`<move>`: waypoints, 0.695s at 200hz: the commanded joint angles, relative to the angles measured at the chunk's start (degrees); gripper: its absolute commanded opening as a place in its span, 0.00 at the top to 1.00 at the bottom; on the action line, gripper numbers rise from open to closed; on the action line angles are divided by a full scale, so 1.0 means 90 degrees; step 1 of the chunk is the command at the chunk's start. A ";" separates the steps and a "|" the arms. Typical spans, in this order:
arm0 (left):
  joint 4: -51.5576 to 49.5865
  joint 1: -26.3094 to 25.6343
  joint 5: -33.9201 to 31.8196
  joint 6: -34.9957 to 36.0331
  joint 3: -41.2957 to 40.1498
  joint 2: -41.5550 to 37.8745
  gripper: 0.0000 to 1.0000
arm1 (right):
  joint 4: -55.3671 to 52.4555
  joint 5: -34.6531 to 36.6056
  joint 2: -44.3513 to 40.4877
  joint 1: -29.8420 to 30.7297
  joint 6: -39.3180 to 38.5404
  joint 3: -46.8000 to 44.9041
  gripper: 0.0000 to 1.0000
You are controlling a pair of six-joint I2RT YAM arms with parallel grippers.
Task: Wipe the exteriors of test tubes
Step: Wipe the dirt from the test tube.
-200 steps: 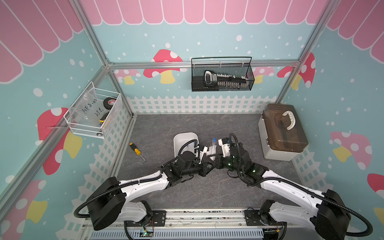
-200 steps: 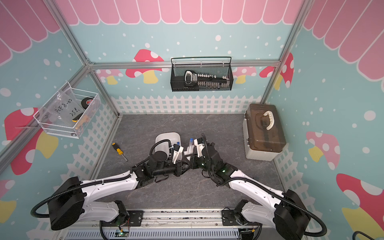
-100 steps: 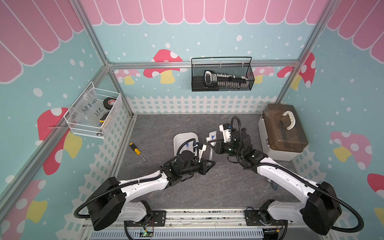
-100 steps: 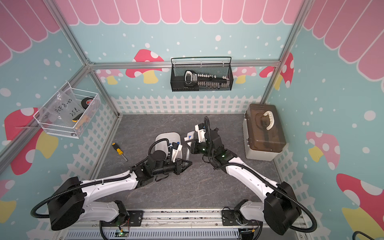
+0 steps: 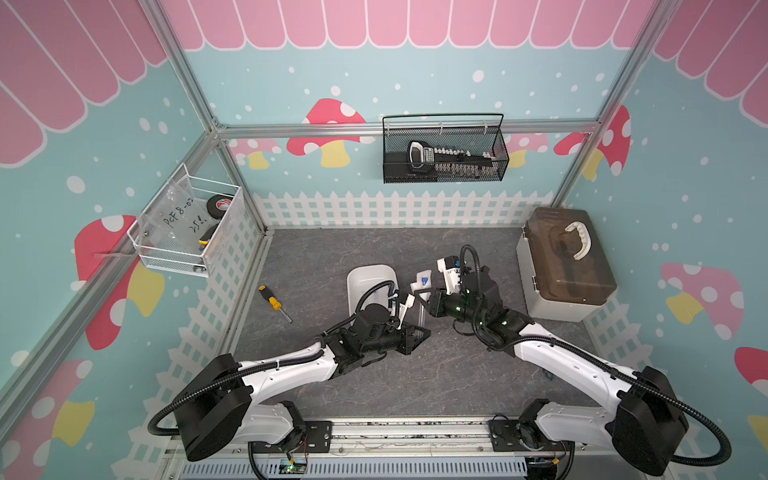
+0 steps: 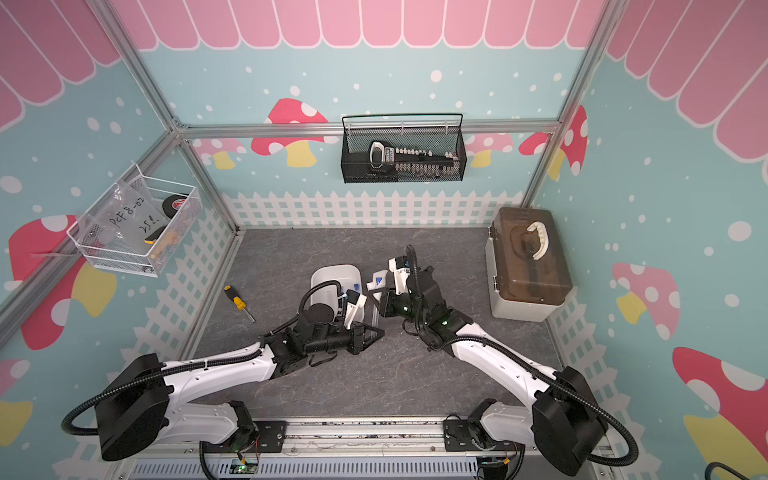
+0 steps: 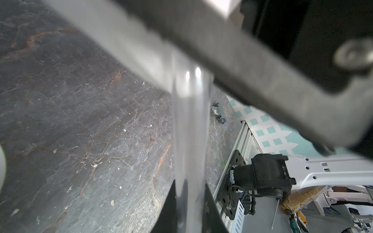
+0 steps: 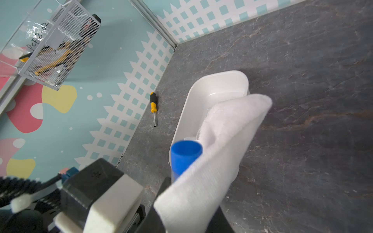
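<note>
My left gripper is shut on a clear test tube, holding it by its lower end so that it points away from the front edge. In both top views the tube rises from the left gripper. My right gripper is shut on a white cloth folded round the tube just below its blue cap. A white tray lies just behind the left wrist, and blue caps show inside it.
A yellow-and-black screwdriver lies left of the tray. A brown-lidded box stands at the right wall. A black mesh basket hangs on the back wall, a white wire basket on the left wall.
The right gripper has slid the cloth along the tube, from close to the left gripper up towards the blue cap. The left arm has held the tube still.
</note>
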 commanded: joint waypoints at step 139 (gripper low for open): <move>-0.0051 0.0016 0.0105 -0.0063 -0.0138 -0.0311 0.95 | -0.0124 -0.0300 0.0577 -0.0694 -0.0430 0.1016 0.79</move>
